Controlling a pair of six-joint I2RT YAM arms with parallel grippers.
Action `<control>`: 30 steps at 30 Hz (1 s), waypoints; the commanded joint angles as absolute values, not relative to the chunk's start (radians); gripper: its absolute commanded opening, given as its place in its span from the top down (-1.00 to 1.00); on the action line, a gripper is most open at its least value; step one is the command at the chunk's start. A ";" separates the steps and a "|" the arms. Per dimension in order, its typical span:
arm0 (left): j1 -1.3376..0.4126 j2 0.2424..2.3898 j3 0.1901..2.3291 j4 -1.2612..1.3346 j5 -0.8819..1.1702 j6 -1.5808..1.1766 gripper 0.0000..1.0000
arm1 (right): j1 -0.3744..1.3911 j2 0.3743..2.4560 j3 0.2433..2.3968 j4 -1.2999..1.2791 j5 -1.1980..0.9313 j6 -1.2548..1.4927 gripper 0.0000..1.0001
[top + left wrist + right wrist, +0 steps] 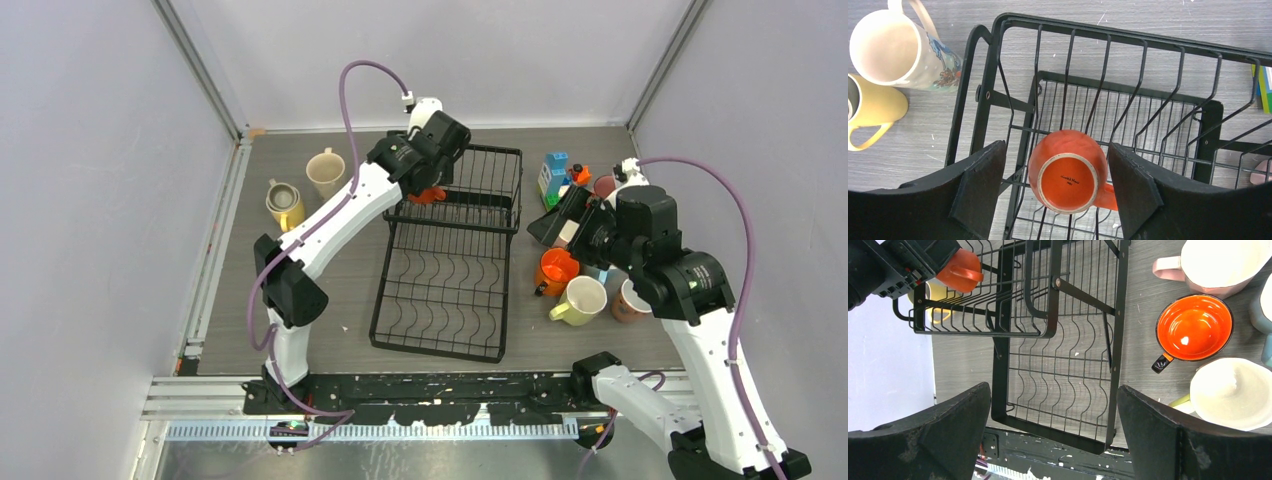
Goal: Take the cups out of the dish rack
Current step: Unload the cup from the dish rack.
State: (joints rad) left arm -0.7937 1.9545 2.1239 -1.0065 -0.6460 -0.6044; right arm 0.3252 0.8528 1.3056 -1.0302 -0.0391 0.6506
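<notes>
Left wrist view: the left gripper [1055, 147] has its jaws spread to either side of an upturned orange mug [1068, 172]. There is a clear gap on one side, and the other finger sits just beside the handle. The mug rests base-up in the tall basket end of the black wire dish rack [998, 30]. Outside that corner, a cream printed mug [888, 47] and a yellow mug [873, 105] stand on the table.

Right wrist view: the right gripper [1053, 390] holds its jaws wide apart to the right of the rack. Beside the rack sit an orange cup [1194, 327], a pink mug [1218, 265] and a cream mug [1233, 392], all upright.
</notes>
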 commanded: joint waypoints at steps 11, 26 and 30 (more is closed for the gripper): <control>-0.793 1.925 2.083 -0.932 -0.545 -0.646 0.00 | 0.329 0.841 1.299 -1.006 -0.050 0.653 -0.99; -0.805 2.014 2.249 -1.003 -0.509 -0.520 -0.11 | 0.330 0.863 1.289 -0.996 -0.061 0.658 -1.00; -0.804 2.016 2.243 -1.028 -0.517 -0.543 -0.29 | 0.330 0.867 1.286 -0.987 -0.071 0.661 -0.99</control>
